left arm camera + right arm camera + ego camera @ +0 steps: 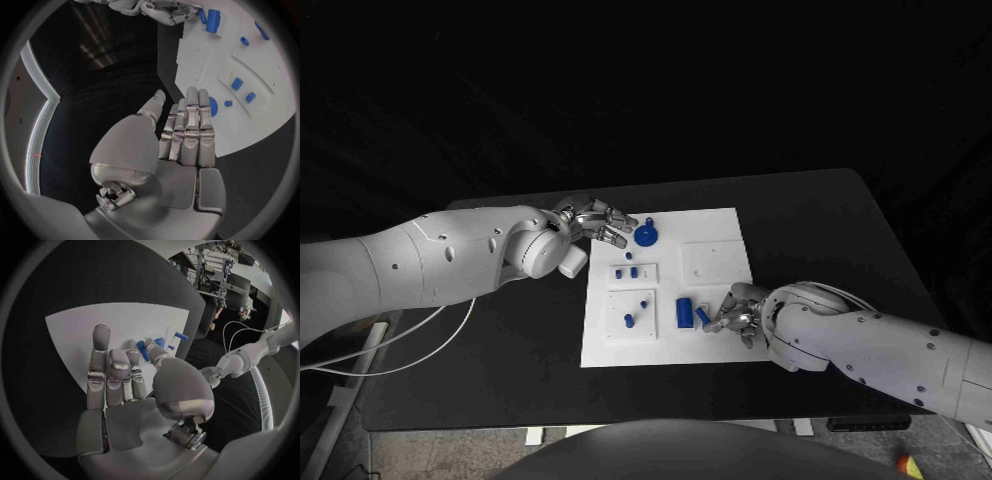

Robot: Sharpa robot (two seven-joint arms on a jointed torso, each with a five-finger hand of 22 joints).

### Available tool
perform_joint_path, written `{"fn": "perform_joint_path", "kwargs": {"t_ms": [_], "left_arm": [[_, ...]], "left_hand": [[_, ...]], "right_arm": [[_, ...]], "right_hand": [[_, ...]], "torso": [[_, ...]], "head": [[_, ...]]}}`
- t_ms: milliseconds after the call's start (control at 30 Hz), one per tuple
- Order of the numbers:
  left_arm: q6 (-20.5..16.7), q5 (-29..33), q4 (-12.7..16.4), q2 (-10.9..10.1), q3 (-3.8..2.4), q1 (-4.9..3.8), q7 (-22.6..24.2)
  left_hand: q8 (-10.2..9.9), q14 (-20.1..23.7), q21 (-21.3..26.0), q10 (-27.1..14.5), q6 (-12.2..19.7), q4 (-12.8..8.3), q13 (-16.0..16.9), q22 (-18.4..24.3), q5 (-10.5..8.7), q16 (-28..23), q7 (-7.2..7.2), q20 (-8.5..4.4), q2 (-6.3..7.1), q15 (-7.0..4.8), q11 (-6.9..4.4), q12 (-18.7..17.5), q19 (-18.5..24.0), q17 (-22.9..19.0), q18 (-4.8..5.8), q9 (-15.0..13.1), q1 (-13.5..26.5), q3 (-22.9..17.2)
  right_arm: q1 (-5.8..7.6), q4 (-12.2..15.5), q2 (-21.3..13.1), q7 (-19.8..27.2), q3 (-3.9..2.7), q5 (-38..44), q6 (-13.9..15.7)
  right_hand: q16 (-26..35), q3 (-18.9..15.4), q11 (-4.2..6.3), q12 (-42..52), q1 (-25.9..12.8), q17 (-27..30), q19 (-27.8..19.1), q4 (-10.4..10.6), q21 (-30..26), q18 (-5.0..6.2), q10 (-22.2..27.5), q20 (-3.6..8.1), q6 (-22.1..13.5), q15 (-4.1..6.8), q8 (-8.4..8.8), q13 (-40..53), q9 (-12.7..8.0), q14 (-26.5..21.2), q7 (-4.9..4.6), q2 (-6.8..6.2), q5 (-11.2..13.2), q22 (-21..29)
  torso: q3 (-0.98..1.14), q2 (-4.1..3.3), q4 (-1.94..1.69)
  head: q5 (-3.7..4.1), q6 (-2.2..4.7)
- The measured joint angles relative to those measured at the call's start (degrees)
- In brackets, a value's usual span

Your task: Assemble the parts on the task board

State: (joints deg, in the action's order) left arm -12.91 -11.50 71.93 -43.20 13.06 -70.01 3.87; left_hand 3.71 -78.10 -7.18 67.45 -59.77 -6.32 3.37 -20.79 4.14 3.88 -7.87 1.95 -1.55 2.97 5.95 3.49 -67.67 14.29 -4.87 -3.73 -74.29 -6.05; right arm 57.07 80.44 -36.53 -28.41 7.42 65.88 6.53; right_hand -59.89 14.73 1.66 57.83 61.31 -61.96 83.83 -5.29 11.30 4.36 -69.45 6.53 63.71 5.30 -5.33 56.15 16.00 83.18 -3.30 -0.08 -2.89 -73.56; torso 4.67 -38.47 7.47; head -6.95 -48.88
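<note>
In the middle of the black table [516, 370] lies the white rectangular task board [664, 345], and we see small blue parts spread over it: a round blue piece with a stem [648, 235] at the far left corner, two small blue pegs [630, 270] in a raised panel just nearer, a blue pin [635, 318] on the near-left panel, and a blue upright block [685, 312] with a slim blue bar [702, 314] beside it near the right edge.

Our left hand [600, 224] hangs at the board's far left edge, just beside the round piece. In its wrist view the fingers [191, 125] are straight and close together with the thumb apart, and nothing is in them.

Our right hand [740, 316] sits at the near right of the board, fingertips by the block and bar. Its wrist view shows the fingers [111, 375] partly curled, the blue pieces right at the thumb and fingertips; whether it pinches one or merely touches it, we cannot tell.

We judge the work centres on the block and bar under the right hand, either picking one up or seating it. Which of the two the pictures do not settle, so we would only ask for slow, fine fingertip control there, with the left hand kept off the round piece.
</note>
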Motion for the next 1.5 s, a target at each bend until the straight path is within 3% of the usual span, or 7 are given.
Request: {"fn": "perform_joint_path", "kwargs": {"t_ms": [167, 367, 733, 1000, 1133, 1300, 1500], "left_arm": [[0.0, 0.0, 0.0, 0.0, 0.00, 0.00, 0.0], [0.0, 0.0, 0.0, 0.0, 0.00, 0.00, 0.0], [0.1, 0.0, 0.0, -0.1, 0.01, 0.00, -0.1], [0.2, 0.0, -0.1, 0.0, 0.00, 0.00, -0.1], [0.3, 0.0, -0.2, 0.1, 0.00, 0.00, -0.1], [0.3, 0.0, -0.2, 0.1, 0.01, 0.01, -0.1], [0.3, 0.0, -0.2, 0.1, 0.01, 0.01, -0.1]], "left_hand": [[0.0, 0.0, 0.0, 0.0, 0.0, 0.0, 0.0, 0.0, 0.00, 0.0, 0.00, 0.00, 0.00, 0.00, 0.00, 0.0, 0.0, 0.0, 0.00, 0.0, 0.0, 0.0], [0.0, 0.0, 0.0, 0.0, 0.2, 0.0, 0.0, 0.1, 0.00, 0.0, 0.15, 0.00, 0.00, 0.00, 0.00, 0.0, 0.0, 0.0, 0.00, 0.0, 0.0, 0.0], [0.0, 0.0, 0.0, -0.2, 0.2, 0.0, 0.0, 0.1, 0.00, 0.0, 0.15, 0.00, 0.00, 0.00, -0.16, 0.0, 0.0, 0.0, 0.00, 0.0, 0.0, 0.0], [0.0, 0.0, 0.0, -0.2, 0.1, 0.3, 0.0, 0.2, 0.00, 0.0, 0.15, 0.00, 0.00, 0.00, -0.16, 0.0, 0.0, 0.0, 0.00, 0.0, 0.0, 0.1], [0.0, 0.0, 0.0, -0.2, 0.1, 0.4, 0.0, 0.2, 0.00, 0.0, 0.15, 0.00, 0.00, 0.00, -0.16, 0.0, 0.0, 0.0, 0.00, 0.0, 0.0, 0.1], [0.0, 0.0, 0.0, -0.2, 0.1, 0.4, 0.0, 0.2, 0.00, 0.0, 0.15, 0.00, 0.00, 0.00, -0.16, 0.0, 0.0, 0.0, 0.00, 0.0, 0.0, 0.1], [0.0, 0.0, 0.0, -0.2, 0.1, 0.4, 0.0, 0.2, 0.00, 0.0, 0.15, 0.00, 0.00, 0.00, -0.16, 0.0, 0.0, 0.0, 0.00, 0.0, 0.0, 0.1]], "right_arm": [[-0.04, 0.0, 0.0, 0.1, 0.03, -0.1, 0.3], [-0.08, -0.1, 0.0, 0.2, 0.06, -0.2, 0.5], [-0.08, -0.1, 0.0, 0.4, 0.05, -0.3, 0.7], [-0.09, -0.1, 0.1, 0.7, 0.05, -0.5, 0.8], [-0.11, 0.0, 0.0, 0.8, 0.07, -0.5, 0.8], [-0.12, 0.1, -0.1, 1.0, 0.09, -0.6, 0.9], [-0.14, 0.2, -0.4, 1.2, 0.10, -0.6, 0.9]], "right_hand": [[0.0, 0.5, 0.08, 0.0, -0.6, 0.0, 0.0, 0.0, 0.0, 0.00, -0.1, 0.00, 0.1, 0.00, -0.15, 0.0, -0.4, 0.0, 0.07, 0.62, 0.0, 0.0], [0.0, 3.8, 0.08, 0.0, -2.1, -0.1, 0.0, -0.9, 0.0, 0.00, -0.1, 0.00, 0.4, 0.00, -0.15, 0.0, -0.9, 0.0, 0.16, 1.21, 0.0, 0.0], [0.0, 3.9, 0.29, 0.0, -4.3, -0.1, 0.0, -0.2, 0.0, -0.01, -0.3, 0.00, 0.5, 0.00, 0.24, 0.0, -1.3, 0.0, 0.14, 0.81, 0.0, 0.0], [0.0, 1.7, 0.08, 0.0, -7.2, -0.2, 0.0, 1.9, 0.0, -0.01, -0.5, 0.00, 0.9, 0.00, 0.56, 0.0, -1.6, 0.0, 0.12, -2.10, 0.0, 0.0], [0.0, -0.5, 0.08, 0.0, -6.3, -0.2, 0.0, 5.0, 0.0, 0.00, -0.5, 0.00, 0.9, 0.00, 0.58, 0.1, -2.0, 0.0, 0.12, -3.19, 0.0, 0.0], [0.0, -1.3, 0.08, 0.0, -5.3, -0.3, 0.0, 6.3, 0.0, 0.00, -0.5, 0.00, 1.1, 0.00, 0.59, 0.1, -2.2, 0.0, -0.02, -3.48, 0.0, 0.0], [0.0, -0.9, 0.08, 0.0, -3.2, -0.3, 0.0, 5.6, 0.0, 0.00, -0.5, 0.00, 1.1, 0.00, 0.58, 0.2, -2.2, 0.0, -0.02, -3.37, 0.0, 0.0]], "torso": [[0.00, 0.00, 0.00], [0.02, 0.00, 0.03], [0.04, 0.00, 0.03], [0.04, 0.00, 0.03], [0.02, -0.02, 0.03], [0.01, -0.04, 0.03], [0.02, -0.03, 0.03]], "head": [[0.00, 0.04], [0.00, 0.08], [0.16, 0.13], [0.27, 0.14], [0.34, 0.12], [0.35, 0.05], [0.28, -0.01]]}}
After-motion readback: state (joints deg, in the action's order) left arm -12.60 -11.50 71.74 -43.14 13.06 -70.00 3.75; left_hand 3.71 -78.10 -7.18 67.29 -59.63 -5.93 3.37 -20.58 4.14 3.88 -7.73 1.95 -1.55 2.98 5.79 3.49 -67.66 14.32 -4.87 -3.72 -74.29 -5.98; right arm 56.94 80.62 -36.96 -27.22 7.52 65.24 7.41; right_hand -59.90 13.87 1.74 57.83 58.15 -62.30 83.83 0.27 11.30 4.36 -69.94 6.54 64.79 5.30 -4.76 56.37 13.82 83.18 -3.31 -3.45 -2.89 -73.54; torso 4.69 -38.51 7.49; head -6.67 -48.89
